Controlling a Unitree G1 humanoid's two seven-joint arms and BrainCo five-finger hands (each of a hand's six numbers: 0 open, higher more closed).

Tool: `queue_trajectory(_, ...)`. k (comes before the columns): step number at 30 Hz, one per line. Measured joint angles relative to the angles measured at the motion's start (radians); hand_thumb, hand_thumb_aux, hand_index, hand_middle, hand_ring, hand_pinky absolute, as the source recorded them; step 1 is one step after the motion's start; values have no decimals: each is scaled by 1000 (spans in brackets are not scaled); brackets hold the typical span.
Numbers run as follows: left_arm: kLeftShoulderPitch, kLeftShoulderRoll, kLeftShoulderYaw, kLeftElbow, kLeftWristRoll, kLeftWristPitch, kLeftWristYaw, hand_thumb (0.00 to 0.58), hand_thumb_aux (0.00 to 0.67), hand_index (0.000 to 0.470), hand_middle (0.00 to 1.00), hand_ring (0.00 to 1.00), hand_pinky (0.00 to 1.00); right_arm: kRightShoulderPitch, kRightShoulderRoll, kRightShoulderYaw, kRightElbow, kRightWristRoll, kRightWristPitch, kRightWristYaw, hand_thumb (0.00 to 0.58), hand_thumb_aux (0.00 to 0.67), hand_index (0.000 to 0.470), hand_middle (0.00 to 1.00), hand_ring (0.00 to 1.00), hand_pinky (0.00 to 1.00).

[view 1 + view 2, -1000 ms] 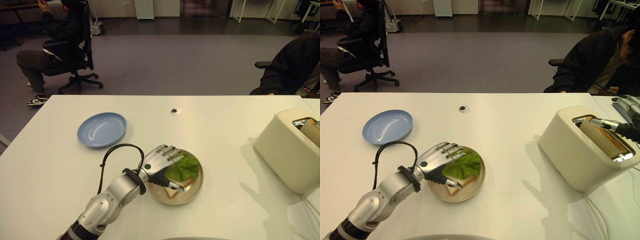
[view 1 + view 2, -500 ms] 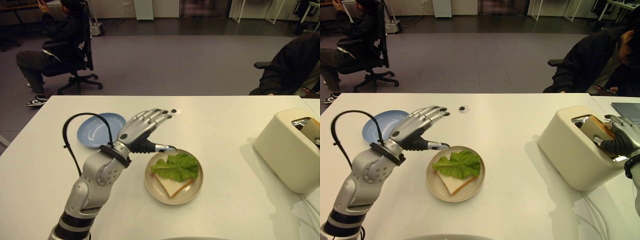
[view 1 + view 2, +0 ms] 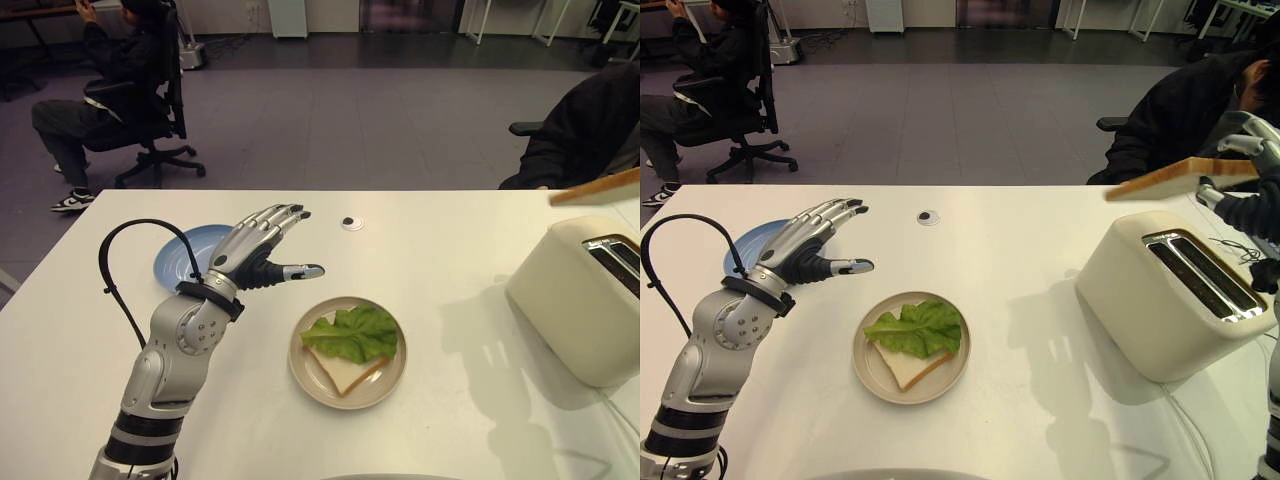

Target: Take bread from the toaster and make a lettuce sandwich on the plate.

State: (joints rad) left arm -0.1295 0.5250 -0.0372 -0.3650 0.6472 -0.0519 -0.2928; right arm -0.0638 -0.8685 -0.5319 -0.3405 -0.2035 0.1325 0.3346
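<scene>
The right robot hand (image 3: 1248,200) holds a bread slice (image 3: 1165,180) flat above the toaster (image 3: 1130,290). The plate (image 3: 865,365) with lettuce (image 3: 920,328) lies well to its left and lower, near the wide-open left robot hand (image 3: 805,245).

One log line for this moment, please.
left hand: open, empty | right hand: holding bread slice above toaster | plate: bottom slice, lettuce

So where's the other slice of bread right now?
The bread slice is held in the right hand, in the air above the toaster, far right.
</scene>
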Motion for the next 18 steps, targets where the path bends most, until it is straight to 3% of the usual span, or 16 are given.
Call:
queue_trajectory(8, -4, -18, -4, 17, -6, 5, 22, 0, 0, 0, 0, 0, 0, -173, 114, 111, -206, 437, 344, 122, 580, 670, 470, 0, 0, 0)
queue_trajectory(13, -2, -40, -1, 34, -30, 9, 45, 0, 0, 0, 0, 0, 0, -184, 255, 364, -279, 578, 544, 126, 580, 670, 470, 0, 0, 0)
queue_trajectory(18, -1, -42, -1, 42, -36, 10, 62, 0, 0, 0, 0, 0, 0, -122, 347, 554, -266, 580, 603, 110, 580, 670, 470, 0, 0, 0)
